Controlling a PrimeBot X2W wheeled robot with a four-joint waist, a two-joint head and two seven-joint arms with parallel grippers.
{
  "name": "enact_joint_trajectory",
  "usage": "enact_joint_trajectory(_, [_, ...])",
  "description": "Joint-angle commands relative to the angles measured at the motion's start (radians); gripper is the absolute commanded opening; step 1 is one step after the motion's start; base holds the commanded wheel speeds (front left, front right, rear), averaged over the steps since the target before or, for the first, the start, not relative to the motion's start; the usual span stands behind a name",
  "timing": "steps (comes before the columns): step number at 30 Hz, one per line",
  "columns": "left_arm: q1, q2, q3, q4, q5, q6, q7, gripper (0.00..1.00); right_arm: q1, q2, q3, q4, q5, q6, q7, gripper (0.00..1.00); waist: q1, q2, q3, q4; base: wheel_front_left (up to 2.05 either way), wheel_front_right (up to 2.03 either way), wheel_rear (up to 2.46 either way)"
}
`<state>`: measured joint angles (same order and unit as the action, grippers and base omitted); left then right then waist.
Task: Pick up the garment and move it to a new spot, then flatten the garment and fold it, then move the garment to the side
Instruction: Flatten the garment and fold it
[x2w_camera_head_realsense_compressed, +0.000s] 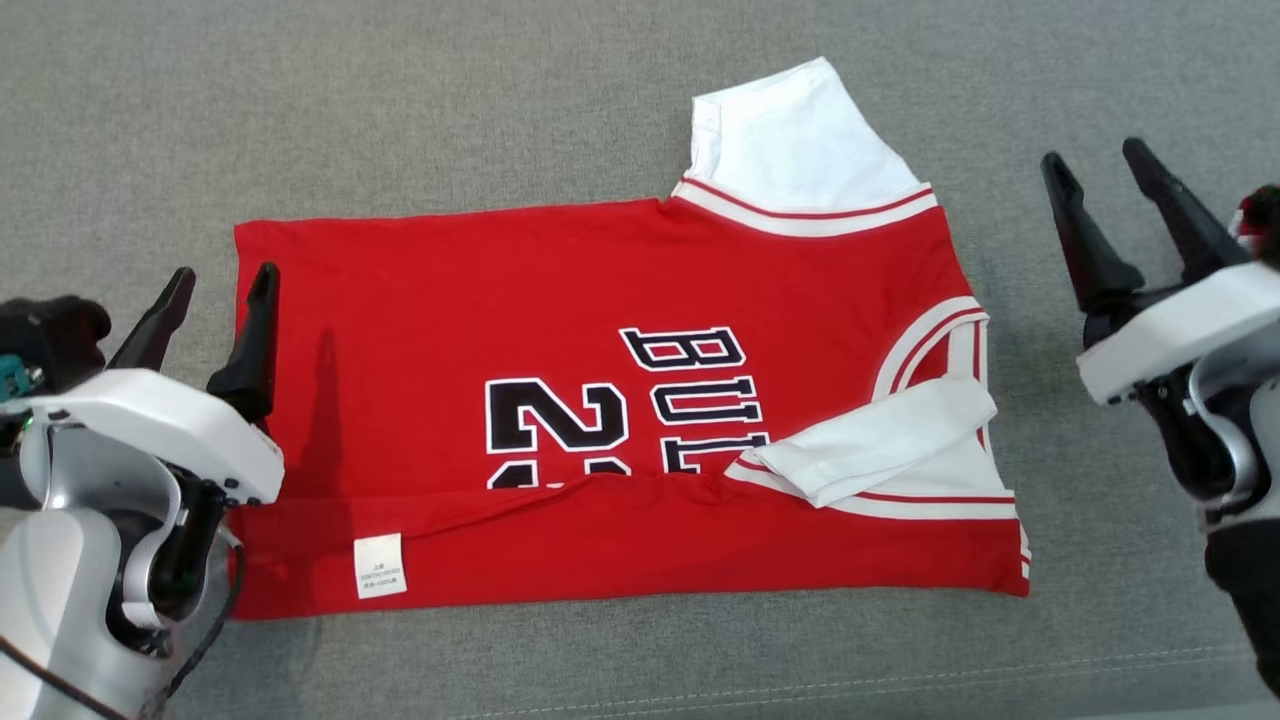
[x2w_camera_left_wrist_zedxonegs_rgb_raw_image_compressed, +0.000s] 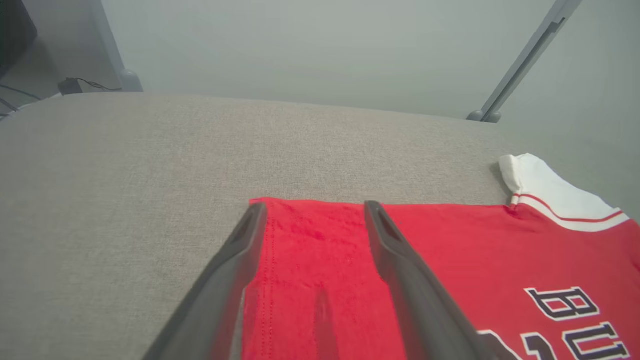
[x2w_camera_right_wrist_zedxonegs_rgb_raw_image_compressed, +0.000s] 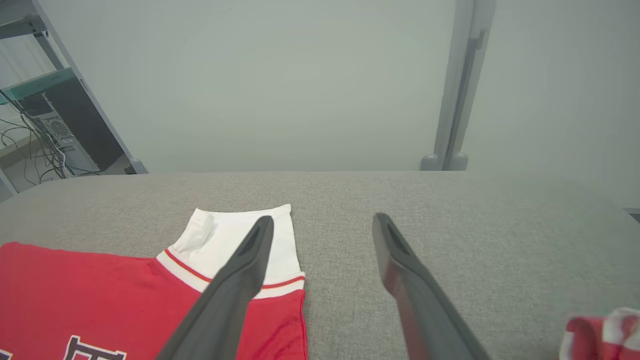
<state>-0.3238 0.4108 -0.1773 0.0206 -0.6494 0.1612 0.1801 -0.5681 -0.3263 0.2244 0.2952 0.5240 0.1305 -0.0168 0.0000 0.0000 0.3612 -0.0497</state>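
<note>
Beside the garment (x2w_camera_head_realsense_compressed: 600, 420), left gripper (x2w_camera_head_realsense_compressed: 226, 270) and right gripper (x2w_camera_head_realsense_compressed: 1092, 152) splayed, empty; right-wrist corner: perhaps another cloth (x2w_camera_right_wrist_zedxonegs_rgb_raw_image_compressed: 602, 330).

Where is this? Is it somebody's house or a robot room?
Probably a robot test room, not a home. The red jersey lies on a grey cloth-covered surface, a computer tower with tangled cables stands nearby, and pale panels on metal posts stand behind.

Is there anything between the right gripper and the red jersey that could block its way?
Nothing visible stands in the way. Between the open right gripper and the jersey there is just a strip of bare grey cushion.
</note>
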Motion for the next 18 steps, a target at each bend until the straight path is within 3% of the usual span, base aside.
enact_joint_trajectory(1, [-0.053,0.039,0.036,-0.009,-0.008,-0.011,0.005,1.00,-0.026,-0.020,0.025,-0.012,0.011,0.000,0.006,1.00,0.0000,0.0000,0.030,0.015,0.00,0.00,0.00])
enact_joint_trajectory(7, [-0.194,0.033,-0.005,0.144,-0.041,-0.085,0.061,1.00,-0.220,-0.086,0.157,0.094,0.094,0.000,0.085,1.00,0.0000,0.0000,0.094,0.056,0.00,0.00,0.00])
enact_joint_trajectory(18, [-0.426,0.003,-0.067,0.382,-0.070,-0.199,0.123,1.00,-0.491,-0.148,0.355,0.267,0.249,0.000,0.250,1.00,0.0000,0.0000,0.177,0.122,0.00,0.00,0.00])
